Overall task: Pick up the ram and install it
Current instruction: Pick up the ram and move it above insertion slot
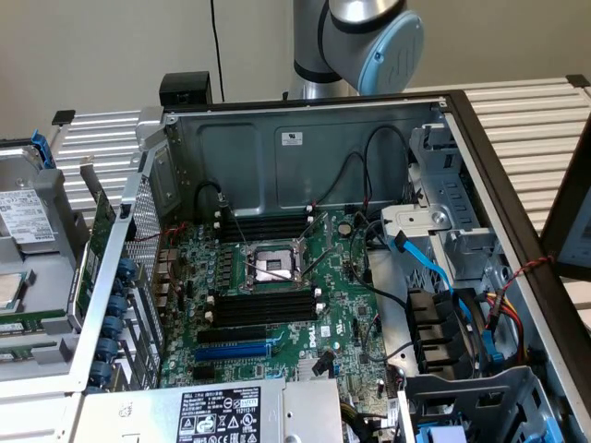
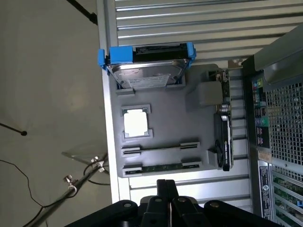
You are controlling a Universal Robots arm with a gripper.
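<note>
Fingers (image 2: 163,191) fully closed, empty, above parts tray (image 2: 199,142)
Approach step, by judgement: ram (image 2: 161,167) lies ungrasped in the tray holder nearest the fingers; pickup likely calls for opening them and aligning along its length.

A plain beige wall (image 1: 111,46) backs the slatted metal surface (image 1: 526,111), a black cable (image 1: 214,37) hanging down it. Thin wires (image 2: 12,128) trail across the smooth grey floor (image 2: 47,71).

The hand (image 2: 166,185) is closed tight and empty.
</note>
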